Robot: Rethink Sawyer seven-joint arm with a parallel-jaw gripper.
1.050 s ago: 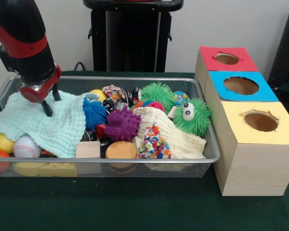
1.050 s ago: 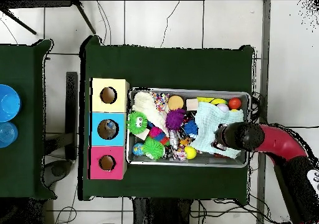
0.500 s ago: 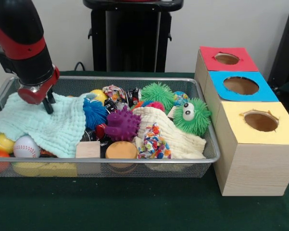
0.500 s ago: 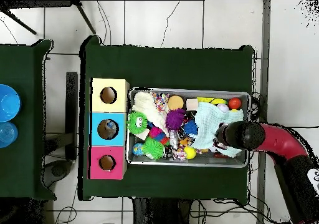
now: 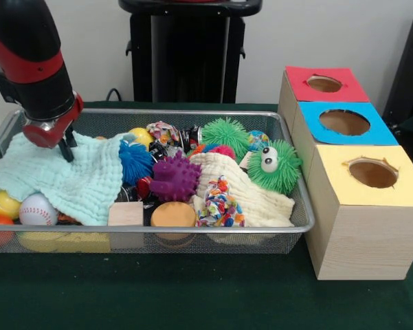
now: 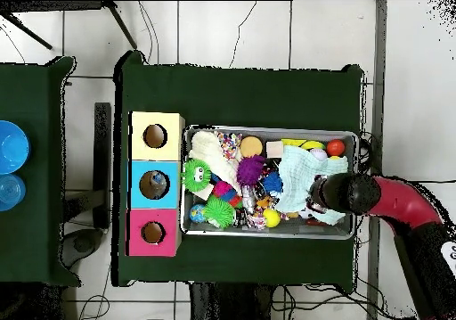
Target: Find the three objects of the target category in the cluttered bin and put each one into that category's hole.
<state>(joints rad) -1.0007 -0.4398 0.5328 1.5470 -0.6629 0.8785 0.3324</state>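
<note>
Front view: tool [image 5: 68,147] about as high as before.

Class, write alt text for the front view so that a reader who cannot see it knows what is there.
A red and black robot arm lowers its pincer onto a pale green cloth at the left of a wire mesh bin crammed with toys: spiky balls, a baseball and a green googly-eyed fuzzy toy. Right of the bin stand three wooden boxes with holes, topped red, blue and yellow.

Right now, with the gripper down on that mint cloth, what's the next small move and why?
Probably lift the mint cloth up and aside. The gripper sits on its far edge, and it drapes over part of the bin, likely hiding toys beneath.
</note>
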